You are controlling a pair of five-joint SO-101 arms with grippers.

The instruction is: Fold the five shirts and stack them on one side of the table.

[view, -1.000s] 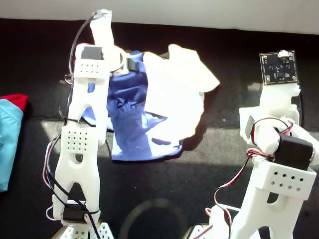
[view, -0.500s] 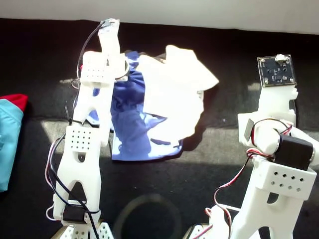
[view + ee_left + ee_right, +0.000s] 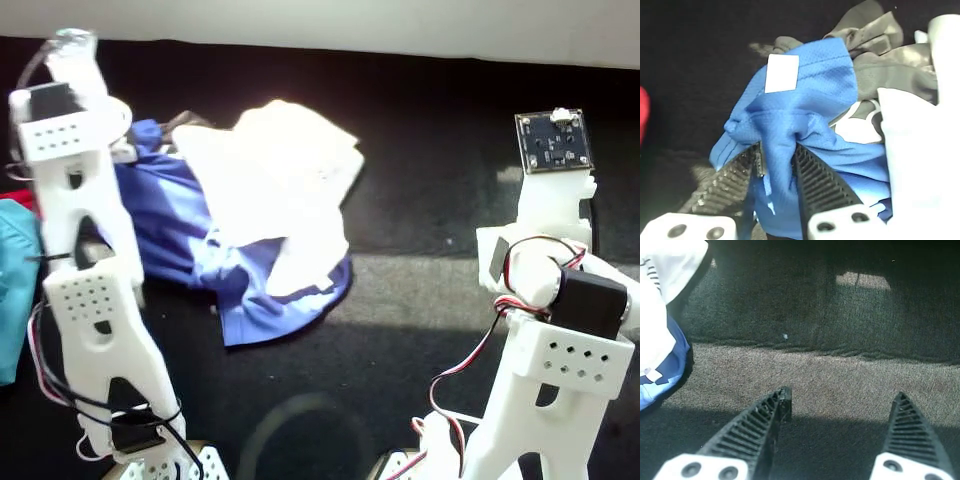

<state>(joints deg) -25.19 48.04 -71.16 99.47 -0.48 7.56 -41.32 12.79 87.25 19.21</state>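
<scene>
A blue shirt (image 3: 190,240) lies crumpled at the table's middle left, with a white shirt (image 3: 275,180) heaped on top of it. My left gripper (image 3: 777,160) is shut on a bunched fold of the blue shirt (image 3: 810,95), near its white neck label (image 3: 781,73); a grey shirt (image 3: 880,60) lies behind it. The left arm (image 3: 75,200) stands at the left side of the pile. A folded teal shirt (image 3: 15,290) with a red one (image 3: 20,200) behind it lies at the left edge. My right gripper (image 3: 837,400) hangs open over bare cloth, right of the pile.
The black table cover (image 3: 450,250) is bare to the right of the pile, under the right arm (image 3: 550,290). A pale wall edge (image 3: 400,25) runs along the back. The white shirt's edge (image 3: 660,300) and the blue hem (image 3: 660,380) reach into the right wrist view.
The left arm has swung left, dragging the blue shirt and the white shirt on it toward the left edge. The right arm has barely moved.
</scene>
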